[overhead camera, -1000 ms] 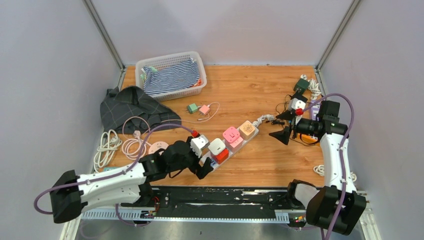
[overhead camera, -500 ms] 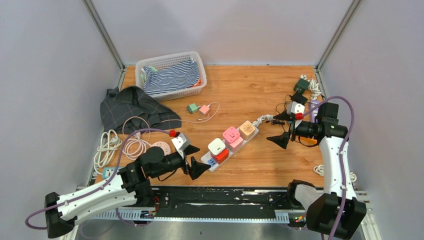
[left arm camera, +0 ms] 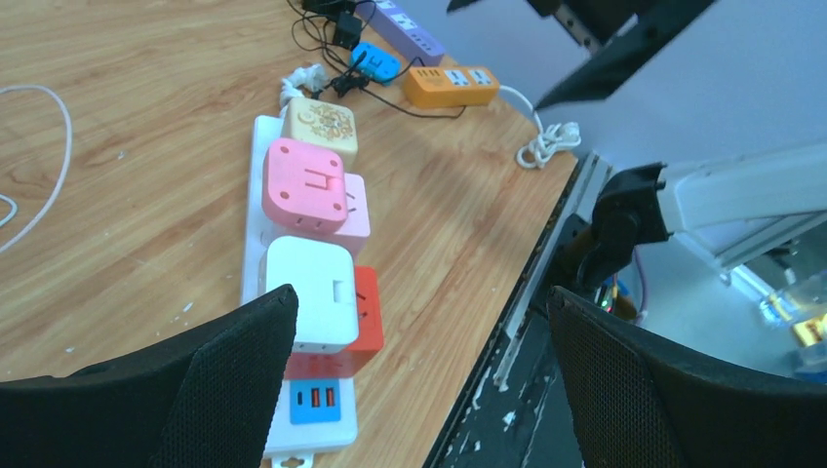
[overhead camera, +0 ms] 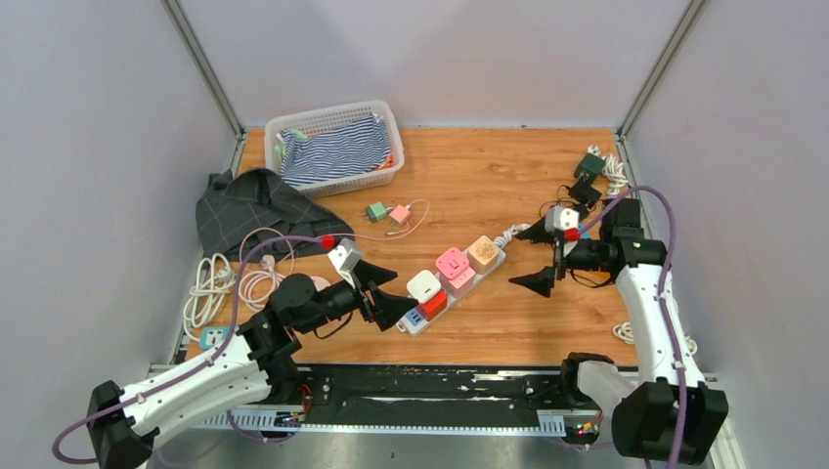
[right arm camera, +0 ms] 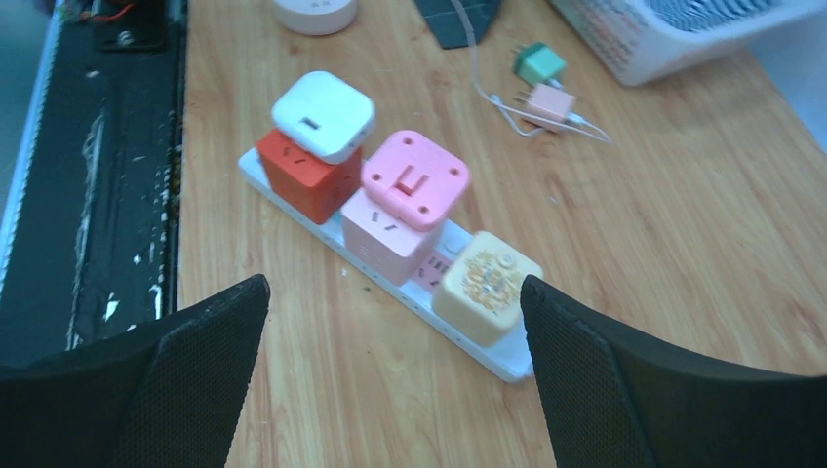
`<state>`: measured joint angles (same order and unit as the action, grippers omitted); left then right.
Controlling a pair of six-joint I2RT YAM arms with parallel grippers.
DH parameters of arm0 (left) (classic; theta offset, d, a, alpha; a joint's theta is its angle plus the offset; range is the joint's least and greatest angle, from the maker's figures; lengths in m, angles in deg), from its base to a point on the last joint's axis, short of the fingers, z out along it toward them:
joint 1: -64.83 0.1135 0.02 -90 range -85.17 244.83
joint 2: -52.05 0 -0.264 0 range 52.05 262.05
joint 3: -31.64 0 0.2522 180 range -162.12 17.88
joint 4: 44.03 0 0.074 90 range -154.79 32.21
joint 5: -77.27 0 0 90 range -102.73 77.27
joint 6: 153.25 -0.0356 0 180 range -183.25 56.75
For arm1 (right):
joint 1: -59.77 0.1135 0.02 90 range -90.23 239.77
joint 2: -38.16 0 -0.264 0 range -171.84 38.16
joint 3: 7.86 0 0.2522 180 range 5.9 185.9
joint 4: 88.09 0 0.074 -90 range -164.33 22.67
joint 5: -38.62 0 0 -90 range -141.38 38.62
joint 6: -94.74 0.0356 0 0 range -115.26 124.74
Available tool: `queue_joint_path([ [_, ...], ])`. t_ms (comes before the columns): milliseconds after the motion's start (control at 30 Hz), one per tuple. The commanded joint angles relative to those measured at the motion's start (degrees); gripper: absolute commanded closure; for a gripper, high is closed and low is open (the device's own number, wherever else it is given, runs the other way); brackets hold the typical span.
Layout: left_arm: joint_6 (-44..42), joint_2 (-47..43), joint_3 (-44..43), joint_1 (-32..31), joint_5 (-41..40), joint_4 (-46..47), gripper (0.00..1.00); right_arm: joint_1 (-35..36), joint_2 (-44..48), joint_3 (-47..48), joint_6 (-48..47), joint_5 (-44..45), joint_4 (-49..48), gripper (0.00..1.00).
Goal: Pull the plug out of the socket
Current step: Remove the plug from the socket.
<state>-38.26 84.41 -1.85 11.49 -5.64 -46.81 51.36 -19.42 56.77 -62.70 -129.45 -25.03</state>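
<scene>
Only container: white plastic basket [overhead camera: 328,110] at the far left of the table, holding a blue-and-white striped cloth [overhead camera: 337,149]; whether anything lies under it, can't tell. Dark grey garment [overhead camera: 259,210] lies on the table just beside the basket's near-left corner. White power strip [overhead camera: 412,322] runs diagonally mid-table and carries three stacks. Nearest the arm bases is a white plug [left arm camera: 310,292] seated on a red adapter [left arm camera: 356,327], then a pink adapter stack [overhead camera: 453,264], then a cream cube plug [overhead camera: 482,252] at the far end, where the strip's cord exits. Left gripper [overhead camera: 388,293] sits at the strip's near end, wide open and holding nothing. In the left wrist view its left finger [left arm camera: 234,370] is just beside the white plug without clear contact, and its right finger is well off past the table edge. The plug is therefore near that one finger, not centred in the gap. Right gripper [overhead camera: 516,260] faces the cord end of the strip, also spread wide and empty. It stands apart from the cream cube plug, with bare table between them. All plugs on the strip are seated.
</scene>
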Motion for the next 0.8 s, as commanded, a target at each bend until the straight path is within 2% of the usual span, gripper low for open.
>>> queue_joint_path([
  [0,6.52,3.5,0.83,4.41,7.49,8.81,0.0,12.98,-0.47,1.25,-5.61,8.83,1.6,0.02],
  [167,10.57,7.14,-0.48,6.05,9.88,11.25,0.03,26.53,-0.31,0.72,-9.37,17.04,-0.76,0.03],
  [267,12.56,8.93,-0.83,6.54,9.54,11.25,0.05,31.92,-2.01,0.96,-8.83,19.04,-2.33,0.1],
  [367,14.24,9.78,-0.08,7.75,8.92,11.25,0.06,35.09,-3.6,0.26,-8.63,21.13,-2.83,0.16],
  [667,14.75,13.37,1.51,10.63,7.58,11.25,0.1,41.07,-3.64,-2.77,-5.2,23.72,-8.0,0.2],
  [767,14.67,15.65,0.7,10.71,6.82,11.25,0.16,45.08,-4.66,-3.41,-3.49,27.29,-11.04,0.25],
])
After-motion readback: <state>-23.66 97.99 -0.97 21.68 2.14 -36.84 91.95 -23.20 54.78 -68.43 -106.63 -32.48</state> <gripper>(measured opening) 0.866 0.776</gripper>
